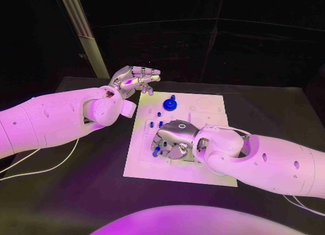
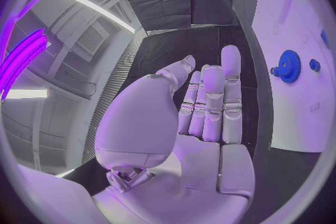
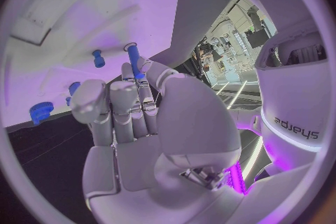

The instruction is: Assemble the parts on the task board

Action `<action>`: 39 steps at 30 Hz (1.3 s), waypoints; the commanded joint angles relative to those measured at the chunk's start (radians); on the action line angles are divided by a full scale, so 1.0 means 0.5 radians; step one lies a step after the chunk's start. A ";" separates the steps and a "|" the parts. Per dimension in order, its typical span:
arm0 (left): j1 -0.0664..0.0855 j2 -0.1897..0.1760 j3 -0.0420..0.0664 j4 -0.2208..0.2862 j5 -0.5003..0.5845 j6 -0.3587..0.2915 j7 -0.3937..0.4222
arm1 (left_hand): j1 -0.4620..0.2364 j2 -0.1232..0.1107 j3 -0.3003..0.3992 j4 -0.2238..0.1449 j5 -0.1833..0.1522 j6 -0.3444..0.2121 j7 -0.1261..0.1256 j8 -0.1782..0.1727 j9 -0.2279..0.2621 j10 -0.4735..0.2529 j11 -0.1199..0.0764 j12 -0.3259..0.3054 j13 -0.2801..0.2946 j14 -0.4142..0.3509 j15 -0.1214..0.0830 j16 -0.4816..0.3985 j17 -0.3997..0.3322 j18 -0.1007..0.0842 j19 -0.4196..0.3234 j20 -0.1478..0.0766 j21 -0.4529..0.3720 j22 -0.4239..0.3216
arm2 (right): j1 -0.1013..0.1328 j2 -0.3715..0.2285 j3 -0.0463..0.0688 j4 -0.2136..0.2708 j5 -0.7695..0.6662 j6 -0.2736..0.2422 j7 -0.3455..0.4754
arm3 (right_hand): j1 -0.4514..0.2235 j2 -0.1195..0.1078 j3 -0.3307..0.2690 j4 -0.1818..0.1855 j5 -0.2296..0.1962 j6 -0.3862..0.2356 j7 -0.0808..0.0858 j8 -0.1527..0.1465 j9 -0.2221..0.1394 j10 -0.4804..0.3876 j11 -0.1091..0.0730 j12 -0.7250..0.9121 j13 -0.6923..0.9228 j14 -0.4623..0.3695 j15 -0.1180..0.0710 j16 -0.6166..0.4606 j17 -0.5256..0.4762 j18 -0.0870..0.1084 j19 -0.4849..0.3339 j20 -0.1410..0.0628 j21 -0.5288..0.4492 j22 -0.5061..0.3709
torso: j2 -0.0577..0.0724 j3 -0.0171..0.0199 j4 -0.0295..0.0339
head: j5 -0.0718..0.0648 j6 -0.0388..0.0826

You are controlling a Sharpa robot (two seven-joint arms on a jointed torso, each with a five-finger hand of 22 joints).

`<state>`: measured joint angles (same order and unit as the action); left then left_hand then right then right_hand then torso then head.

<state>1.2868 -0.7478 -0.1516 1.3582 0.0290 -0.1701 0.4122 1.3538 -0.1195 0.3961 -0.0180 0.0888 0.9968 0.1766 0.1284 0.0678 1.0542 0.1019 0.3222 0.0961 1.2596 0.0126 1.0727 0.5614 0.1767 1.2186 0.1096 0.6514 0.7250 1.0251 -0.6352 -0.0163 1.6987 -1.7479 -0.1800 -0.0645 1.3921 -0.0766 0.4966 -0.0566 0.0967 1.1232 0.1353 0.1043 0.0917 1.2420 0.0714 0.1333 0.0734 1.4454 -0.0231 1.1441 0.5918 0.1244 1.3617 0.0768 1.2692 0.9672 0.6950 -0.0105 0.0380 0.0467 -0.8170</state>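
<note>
The white task board (image 1: 205, 161) lies in the middle of the black table. A blue gear (image 1: 170, 103) (image 2: 288, 66) (image 3: 41, 112) stands near its far edge, with small blue parts (image 1: 159, 114) (image 3: 98, 57) just in front of it. My right hand (image 1: 173, 139) (image 3: 140, 117) hangs low over the board's left middle, fingers curled down. Its fingertips pinch a blue peg (image 3: 133, 59) (image 1: 157, 146) close against the board; whether the peg sits in a hole is hidden. My left hand (image 1: 138, 78) (image 2: 203, 117) is raised beyond the board's far left corner, fingers straight, holding nothing.
Black table (image 1: 78, 186) runs all round the board. A pale upright post (image 1: 88, 44) stands behind the left hand. White cables (image 1: 42, 169) trail across the table under the left arm.
</note>
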 commanded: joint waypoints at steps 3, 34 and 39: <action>0.003 0.002 0.001 0.001 0.006 0.030 0.002 | 0.007 0.007 0.001 -0.008 0.014 -0.010 0.000 0.002 -0.001 -0.009 0.001 0.011 0.001 -0.014 0.004 -0.003 -0.001 0.011 -0.006 0.007 -0.012 -0.003 | 0.002 0.004 0.001 -0.007 -0.062 0.042 -0.030 | -0.002 0.011 0.010 -0.002 0.007 0.003 0.007 0.007 0.002 0.028 -0.020 -0.010 0.002 -0.001 -0.004 0.011 0.002 -0.032 -0.004 0.006 0.012 0.002 | 0.000 -0.0013 0.000 | -0.002 -0.002; 0.003 0.010 0.001 -0.006 0.006 0.051 -0.023 | 0.007 0.008 0.000 -0.010 0.013 -0.013 0.001 0.005 -0.001 -0.022 0.003 0.021 0.000 -0.017 0.006 -0.004 -0.011 0.012 -0.005 0.008 -0.015 -0.006 | 0.001 0.060 0.000 -0.025 -0.189 -0.007 -0.008 | -0.171 -0.112 -0.112 0.058 0.028 -0.243 0.067 -0.088 -0.050 -0.233 0.060 -0.138 -0.022 -0.055 0.062 -0.081 -0.175 -0.010 -0.084 0.059 -0.069 -0.145 | -0.001 -0.0012 0.001 | -0.004 0.007; 0.003 0.009 0.001 -0.007 0.006 0.053 -0.026 | 0.007 0.008 0.000 -0.010 0.013 -0.013 0.001 0.005 -0.001 -0.022 0.003 0.021 0.000 -0.017 0.006 -0.004 -0.011 0.012 -0.005 0.008 -0.015 -0.006 | 0.001 0.051 -0.001 -0.025 -0.159 -0.028 0.007 | -0.233 -0.166 -0.306 0.092 0.127 -0.395 0.077 -0.081 -0.050 -0.456 0.078 -0.119 -0.016 -0.070 0.078 -0.129 -0.241 0.021 -0.150 0.080 -0.172 -0.303 | 0.000 -0.0007 -0.002 | -0.004 0.010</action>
<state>1.2868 -0.7439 -0.1516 1.3546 0.0291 -0.1598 0.3999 1.3538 -0.1195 0.3961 -0.0180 0.0889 0.9968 0.1766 0.1285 0.0678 1.0505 0.1057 0.3290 0.0961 1.2560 0.0162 1.0727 0.5569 0.1767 1.2186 0.1096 0.6477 0.7236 1.0245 -0.6083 -0.0168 1.6850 -1.8378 -0.1631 -0.0784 1.2853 -0.1612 0.3486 -0.0121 0.1572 0.9299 0.1738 0.0630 0.0663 1.0212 0.1105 0.0725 0.0653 1.4130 0.0091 1.0835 0.4726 0.1243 1.2900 0.1159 1.1868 0.8200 0.6945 -0.0106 0.0383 0.0444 -0.8128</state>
